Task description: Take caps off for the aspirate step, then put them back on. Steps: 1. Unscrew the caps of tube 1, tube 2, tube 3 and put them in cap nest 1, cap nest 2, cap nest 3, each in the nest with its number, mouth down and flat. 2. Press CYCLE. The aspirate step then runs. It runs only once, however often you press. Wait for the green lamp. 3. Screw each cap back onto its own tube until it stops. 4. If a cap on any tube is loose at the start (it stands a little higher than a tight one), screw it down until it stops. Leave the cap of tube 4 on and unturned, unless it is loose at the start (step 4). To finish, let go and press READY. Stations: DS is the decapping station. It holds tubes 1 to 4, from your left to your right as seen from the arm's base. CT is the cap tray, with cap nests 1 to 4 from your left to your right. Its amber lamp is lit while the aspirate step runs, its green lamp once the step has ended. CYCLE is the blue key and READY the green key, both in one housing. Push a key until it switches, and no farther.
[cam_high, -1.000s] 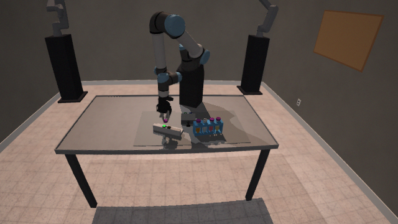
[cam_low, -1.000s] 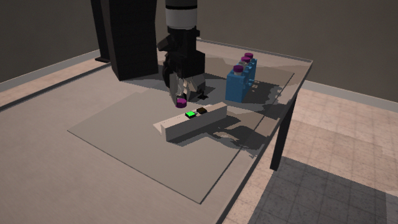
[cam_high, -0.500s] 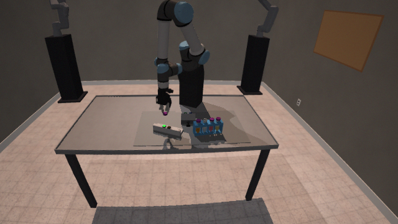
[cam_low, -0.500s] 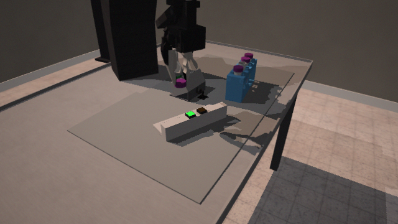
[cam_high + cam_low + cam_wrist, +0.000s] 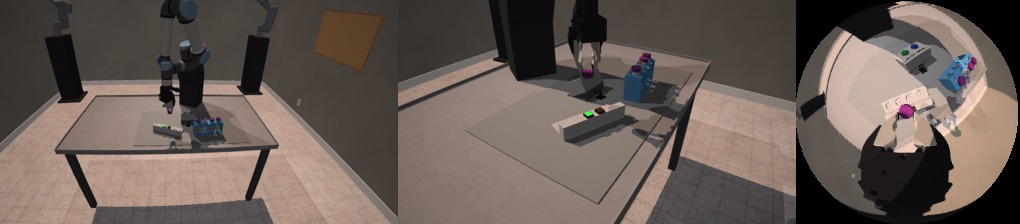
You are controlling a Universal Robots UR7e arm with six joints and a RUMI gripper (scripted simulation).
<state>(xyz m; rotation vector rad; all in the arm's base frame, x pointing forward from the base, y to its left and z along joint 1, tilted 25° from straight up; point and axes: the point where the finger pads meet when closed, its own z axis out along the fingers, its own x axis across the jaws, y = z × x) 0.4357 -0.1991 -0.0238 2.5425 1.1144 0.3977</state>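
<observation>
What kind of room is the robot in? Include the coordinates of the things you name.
Maybe a lab or robot workshop: a rack of capped tubes (image 5: pixel 208 130) (image 5: pixel 632 88) (image 5: pixel 949 82) stands on a table (image 5: pixel 102 124) (image 5: pixel 435 149), and a robot arm (image 5: pixel 166 37) holds a purple cap (image 5: pixel 170 111) (image 5: pixel 587 73) (image 5: pixel 906 111).

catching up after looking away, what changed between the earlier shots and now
The gripper, shut on a purple cap, moved up and away from the cap tray. Nothing was let go. Tray and blue tube station stayed put; the green lamp stayed lit.
</observation>
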